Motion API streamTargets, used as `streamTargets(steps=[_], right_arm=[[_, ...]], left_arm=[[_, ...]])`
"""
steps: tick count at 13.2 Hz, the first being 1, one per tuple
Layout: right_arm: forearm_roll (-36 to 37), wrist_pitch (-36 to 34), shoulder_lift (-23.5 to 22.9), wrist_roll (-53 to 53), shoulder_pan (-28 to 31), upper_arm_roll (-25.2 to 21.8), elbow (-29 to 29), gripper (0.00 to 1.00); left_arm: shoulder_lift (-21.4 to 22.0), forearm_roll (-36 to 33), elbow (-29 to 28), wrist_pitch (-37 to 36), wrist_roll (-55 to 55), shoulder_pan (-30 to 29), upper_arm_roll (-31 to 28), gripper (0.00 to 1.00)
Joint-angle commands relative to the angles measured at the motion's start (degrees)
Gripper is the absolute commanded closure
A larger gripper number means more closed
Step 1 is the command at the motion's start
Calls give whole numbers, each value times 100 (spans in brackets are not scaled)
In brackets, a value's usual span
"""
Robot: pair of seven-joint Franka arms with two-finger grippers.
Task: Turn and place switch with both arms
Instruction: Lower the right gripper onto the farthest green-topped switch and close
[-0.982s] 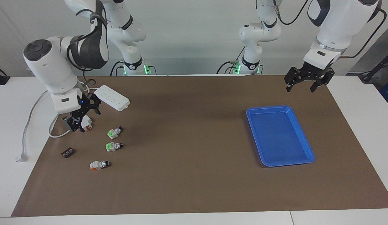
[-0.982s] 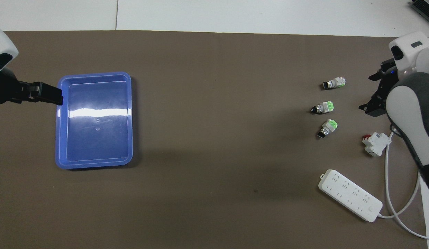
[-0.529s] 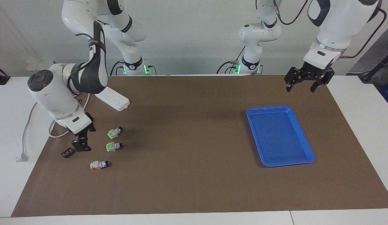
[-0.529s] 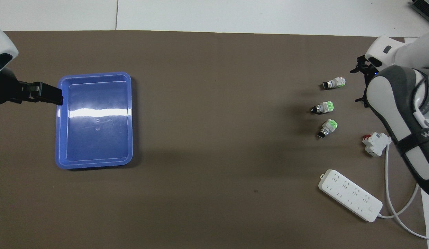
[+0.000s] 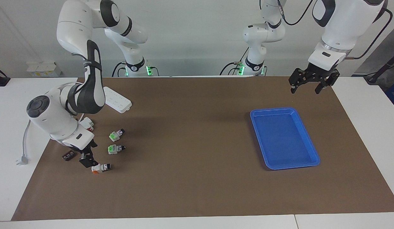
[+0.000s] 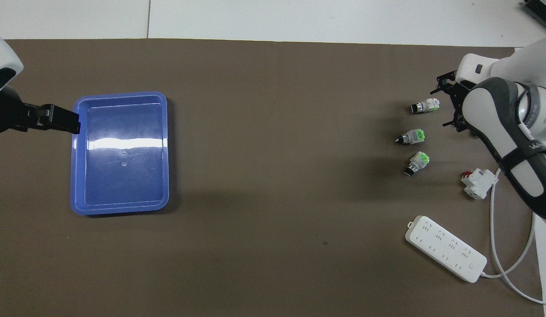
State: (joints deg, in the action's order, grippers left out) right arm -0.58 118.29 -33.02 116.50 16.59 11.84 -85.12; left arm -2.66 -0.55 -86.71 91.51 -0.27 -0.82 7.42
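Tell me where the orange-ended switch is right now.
The switch lies on the brown mat toward the right arm's end, farther from the robots than the two green-ended switches, with the open right gripper right beside it.

A plain pale wall [image 5: 190,35] ran along the robots' end of the room; the white table [image 5: 365,133] carried a large brown mat [image 5: 190,178]; even light fell from above, leaving soft shadows on the mat.

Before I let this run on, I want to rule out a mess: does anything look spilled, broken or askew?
Nothing stands out. The switch and two green-ended ones lie apart on their sides on the mat, the tray sits flat and empty. The right claw hangs open beside the switch.
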Motion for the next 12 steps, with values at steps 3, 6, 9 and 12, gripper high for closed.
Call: streamTargets(steps=[3, 6, 9, 12], right_arm=[[216, 18, -661, 461, 326, 353, 558, 1], [251, 237, -811, 462, 432, 442, 646, 1], [233, 369, -829, 409, 415, 433, 611, 3], [163, 528, -855, 383, 415, 433, 532, 7]], left_arm=[[178, 2, -206, 16, 10, -15, -21, 0], [178, 2, -197, 16, 10, -15, -21, 0], [178, 2, -206, 16, 10, -15, -21, 0], [178, 2, -206, 8, 10, -15, -21, 0]])
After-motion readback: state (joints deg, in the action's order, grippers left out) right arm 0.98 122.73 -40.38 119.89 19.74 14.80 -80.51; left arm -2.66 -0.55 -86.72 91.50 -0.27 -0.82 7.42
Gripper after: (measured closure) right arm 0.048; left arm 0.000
